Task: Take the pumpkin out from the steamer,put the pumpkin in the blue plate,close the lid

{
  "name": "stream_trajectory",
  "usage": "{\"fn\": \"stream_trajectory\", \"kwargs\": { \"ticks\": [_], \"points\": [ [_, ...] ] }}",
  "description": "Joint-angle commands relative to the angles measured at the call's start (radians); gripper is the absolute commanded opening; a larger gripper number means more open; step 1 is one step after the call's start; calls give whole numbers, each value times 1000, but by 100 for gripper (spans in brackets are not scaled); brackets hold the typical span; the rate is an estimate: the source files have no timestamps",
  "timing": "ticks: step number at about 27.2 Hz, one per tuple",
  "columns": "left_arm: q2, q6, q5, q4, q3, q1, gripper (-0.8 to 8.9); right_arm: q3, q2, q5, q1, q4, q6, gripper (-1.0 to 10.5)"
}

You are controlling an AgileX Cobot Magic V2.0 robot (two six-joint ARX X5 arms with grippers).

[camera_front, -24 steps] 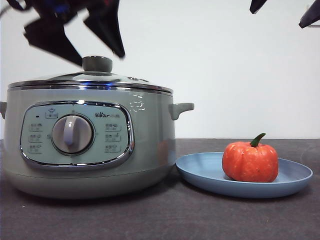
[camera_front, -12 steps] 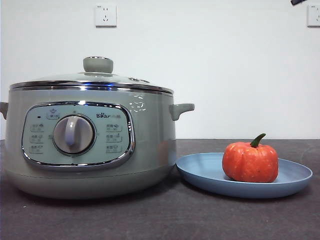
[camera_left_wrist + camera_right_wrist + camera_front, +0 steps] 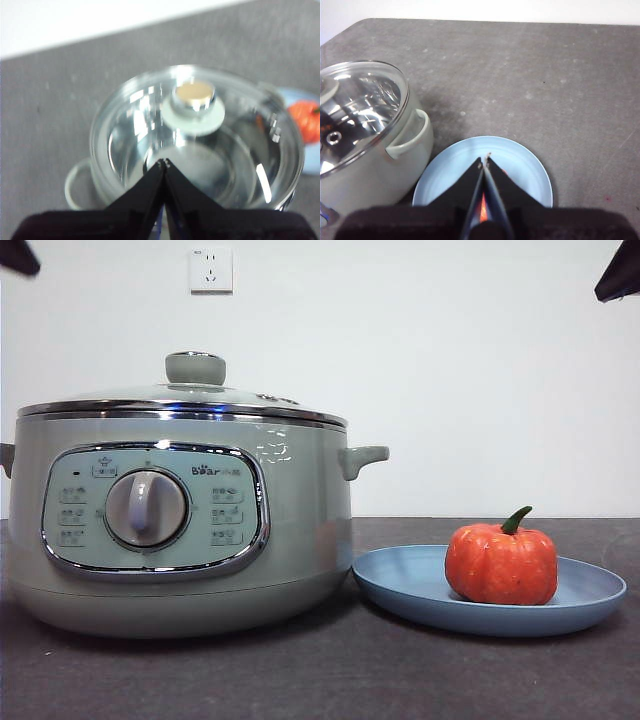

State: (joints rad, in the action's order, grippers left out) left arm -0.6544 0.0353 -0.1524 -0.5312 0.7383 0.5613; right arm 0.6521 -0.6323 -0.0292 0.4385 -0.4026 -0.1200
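With the lid (image 3: 180, 398) seated flat on the steamer (image 3: 180, 530) and the pumpkin (image 3: 501, 562) resting on the blue plate (image 3: 400, 580), the work looks finished, so the step in hand is, by my judgement, simply to keep both arms clear. Doing that well means moving straight up and away, with no sideways sweep that could clip the lid's knob or nudge the plate.

At the left of the scene, the left tool (image 3: 164, 162) hangs high above the lid, its jaws clenched together on nothing; the knob lies below and just beyond its tips, well apart from them. The steamer stands on the dark tabletop (image 3: 320, 680), its right handle reaching toward the plate, whose rim sits just beside the steamer's base.

At the right, the right tool (image 3: 485, 159) hovers above the plate, jaws pressed together and empty, with the pumpkin below and to the left of its tips, largely hidden behind the jaws in the right wrist view.
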Motion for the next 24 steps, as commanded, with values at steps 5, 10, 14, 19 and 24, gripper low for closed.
{"fn": "stream_trajectory", "kwargs": {
  "ticks": [5,10,14,19,24],
  "points": [
    [-4,10,-3,-24,-3,2,-1,-6,5,-4,1,8,-27,4],
    [-1,10,3,-25,-4,7,-1,-6,4,-4,1,6,-27,4],
    [130,-17,16,-67,-5,-31,-1,-6,6,-3,0,5,-27,4],
    [314,-3,153,-65,-18,-194,-1,-6,6,-3,0,4,-27,4],
    [457,-52,153,72,-143,-376,-1,-6,6,-4,0,3,-27,4]
  ]
}}
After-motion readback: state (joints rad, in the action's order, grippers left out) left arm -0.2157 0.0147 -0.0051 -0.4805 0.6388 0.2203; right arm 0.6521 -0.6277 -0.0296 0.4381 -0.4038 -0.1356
